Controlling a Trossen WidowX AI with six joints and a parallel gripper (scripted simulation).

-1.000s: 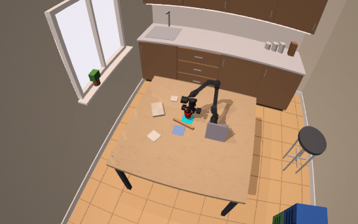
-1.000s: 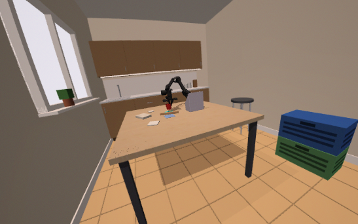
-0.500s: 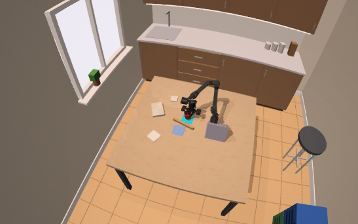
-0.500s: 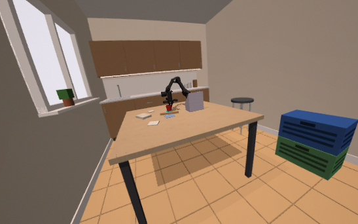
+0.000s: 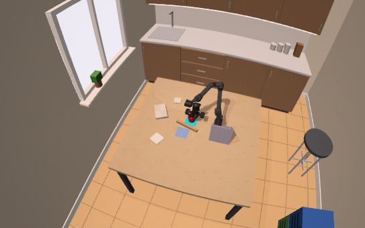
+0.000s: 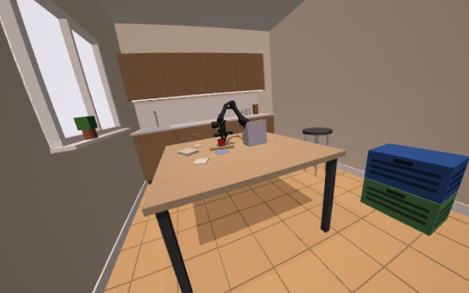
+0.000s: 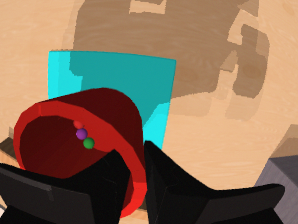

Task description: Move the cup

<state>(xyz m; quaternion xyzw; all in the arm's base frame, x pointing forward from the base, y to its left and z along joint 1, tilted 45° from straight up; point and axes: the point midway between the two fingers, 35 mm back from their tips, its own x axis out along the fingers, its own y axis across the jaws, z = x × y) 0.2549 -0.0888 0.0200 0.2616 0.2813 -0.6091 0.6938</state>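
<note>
The gripper [image 7: 137,183] was closed on the rim wall of the red cup [image 7: 73,136], with one finger seen inside the cup and the other outside it, so the wall was pinched between them. The cup was held close to upright, and three small marbles [image 7: 83,135], one reddish, one purple and one green, were seen lying together at its bottom. In the wrist view the cyan pad [image 7: 113,86] was seen underneath and beyond the cup; whether the cup was touching this pad or was raised a little above it cannot be told with certainty, but in the top view the cup [image 5: 191,117] appeared over the cyan pad [image 5: 191,122]. A thin wooden bar [image 5: 187,125] was laid across the bench [image 5: 186,167] between the cyan pad and the pale blue pad [image 5: 181,133], which was just beside it on the near side. A grey box [image 5: 221,134] stood near the base of the arm, and some flat pale tiles were placed further away. The step in hand was judged to be the lowering of the cup onto the cyan pad, at the end of the carry. For the next move, the cup would need to be kept level and lowered slowly so that no marble is thrown out, then set down on the cyan pad before the fingers are opened.
</note>
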